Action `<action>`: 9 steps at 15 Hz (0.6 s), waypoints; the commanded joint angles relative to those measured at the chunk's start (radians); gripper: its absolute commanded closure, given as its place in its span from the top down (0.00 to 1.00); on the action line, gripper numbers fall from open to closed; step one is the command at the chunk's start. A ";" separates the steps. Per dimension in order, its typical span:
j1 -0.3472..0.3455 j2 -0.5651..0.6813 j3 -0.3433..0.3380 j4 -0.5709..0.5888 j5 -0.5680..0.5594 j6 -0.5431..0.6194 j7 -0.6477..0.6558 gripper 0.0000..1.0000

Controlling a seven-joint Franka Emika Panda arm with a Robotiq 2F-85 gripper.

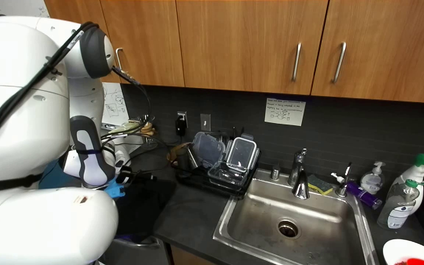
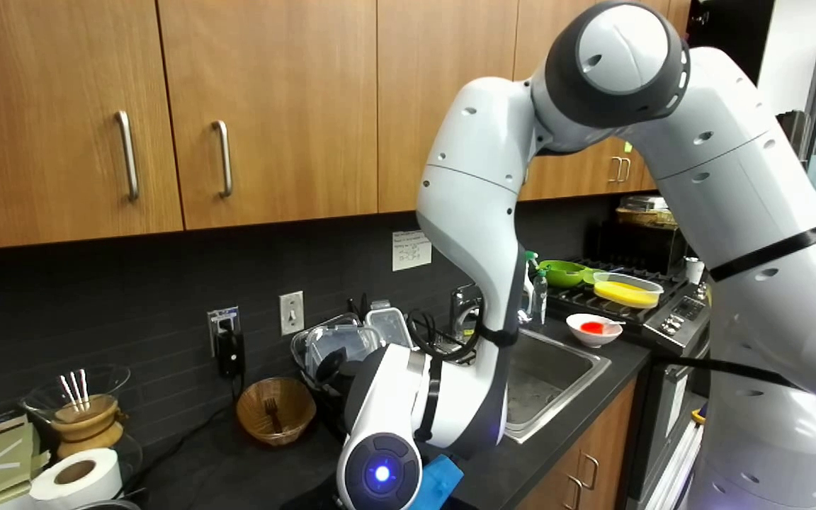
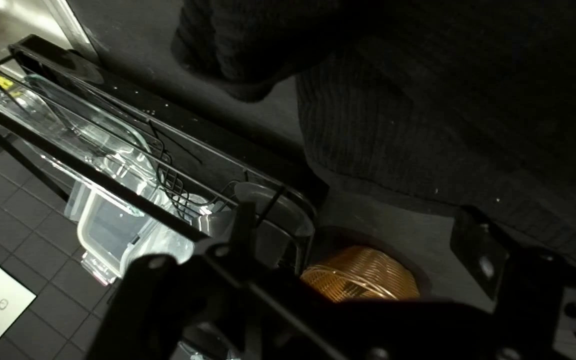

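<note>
The jaws stood wide apart with nothing held between them. In the wrist view, the gap opened onto a wicker basket (image 3: pixel 373 272) and a bare strip of the dark surface (image 3: pixel 408 220). Just ahead lay a black ribbed-knit cloth (image 3: pixel 368 120), one part bunched into a thick fold; contact with it could not be made out. Black fabric on a dark surface, dimly lit, offered little edge to judge by, so a closing grip could have caught only air, or a thin ply apt to slip free.

One side of the jaws overlapped the end of the dish rack (image 3: pixel 218 140) in that view. If it was truly close, a sideways shift could have hooked the rack and jolted the glass food container (image 1: pixel 230 175) and clear lid (image 1: pixel 241 151) propped there; the lid, leaning, looked likeliest to topple. The basket, standing loose beside the rack with a fork (image 2: pixel 273 412) inside, could have tipped at a light knock.

The cloth seemed to reach the front edge of the surface in an exterior view, so its own weight could have dragged it over. Beyond the rack, well apart from the jaws, were the steel sink (image 1: pixel 256 222), its faucet (image 1: pixel 300 176) and a green-and-yellow sponge (image 1: pixel 319 184).
</note>
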State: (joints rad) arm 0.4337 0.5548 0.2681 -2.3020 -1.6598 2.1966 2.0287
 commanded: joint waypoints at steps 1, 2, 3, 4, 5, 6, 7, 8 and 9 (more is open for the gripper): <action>-0.034 0.004 0.035 0.000 -0.006 -0.017 -0.004 1.00; -0.034 0.004 0.035 0.000 -0.006 -0.017 -0.004 1.00; -0.034 0.004 0.035 0.000 -0.006 -0.017 -0.004 1.00; -0.034 0.004 0.035 0.000 -0.006 -0.017 -0.004 1.00; -0.034 0.004 0.035 0.000 -0.006 -0.017 -0.004 1.00; -0.034 0.004 0.035 0.000 -0.006 -0.017 -0.004 1.00; -0.035 -0.001 0.039 -0.003 -0.039 -0.001 0.021 1.00; -0.041 -0.007 0.047 -0.009 -0.074 0.023 0.059 1.00; -0.056 -0.022 0.060 -0.020 -0.147 0.085 0.130 1.00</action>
State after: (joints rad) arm 0.4198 0.5567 0.2890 -2.3019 -1.6835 2.2011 2.0447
